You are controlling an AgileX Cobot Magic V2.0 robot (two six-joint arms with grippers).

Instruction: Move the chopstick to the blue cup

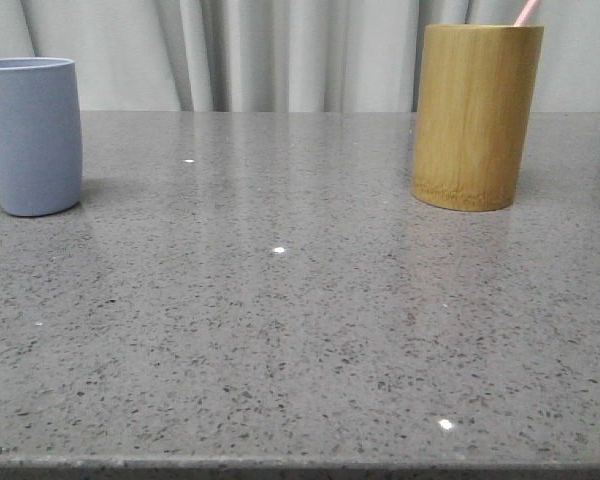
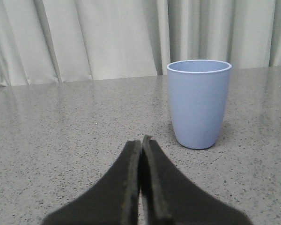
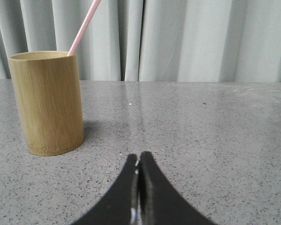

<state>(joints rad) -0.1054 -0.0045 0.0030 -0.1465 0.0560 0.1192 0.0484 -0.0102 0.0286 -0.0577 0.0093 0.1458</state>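
The blue cup (image 1: 28,135) stands upright at the far left of the grey table; the left wrist view shows the blue cup (image 2: 198,103) ahead of my left gripper (image 2: 141,140), which is shut with nothing between its fingers. A pale pink chopstick (image 1: 526,11) pokes out of the tan bamboo holder (image 1: 476,116) at the back right. In the right wrist view the chopstick (image 3: 84,26) leans out of the bamboo holder (image 3: 48,102), and my right gripper (image 3: 138,157) is shut and empty, low over the table beside it. Neither gripper shows in the front view.
The grey speckled table (image 1: 280,320) ends at a front edge near the bottom of the front view. A pale curtain (image 1: 280,50) hangs behind the table.
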